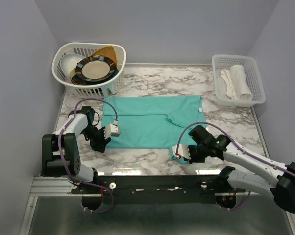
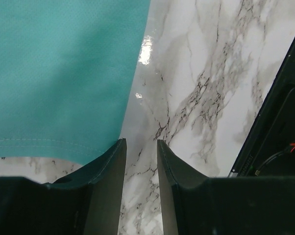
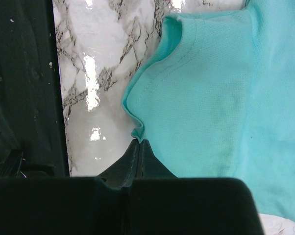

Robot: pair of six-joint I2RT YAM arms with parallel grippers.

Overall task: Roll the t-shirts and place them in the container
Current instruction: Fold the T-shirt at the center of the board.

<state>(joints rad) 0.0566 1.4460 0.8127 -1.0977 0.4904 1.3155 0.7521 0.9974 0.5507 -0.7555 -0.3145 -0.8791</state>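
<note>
A teal t-shirt [image 1: 147, 122] lies spread on the marble surface [image 1: 226, 125], its near edge pinched by the right claw [image 3: 139, 142], the left claw [image 2: 141, 145] released at its hem, plate rack [image 1: 64, 78] and cloth basket [image 1: 258, 85] behind.

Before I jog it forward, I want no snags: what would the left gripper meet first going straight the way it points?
Likely bare marble table: the left gripper's open fingers frame tabletop just beside the t-shirt's edge. One finger may brush that hem; depth is unclear.
</note>
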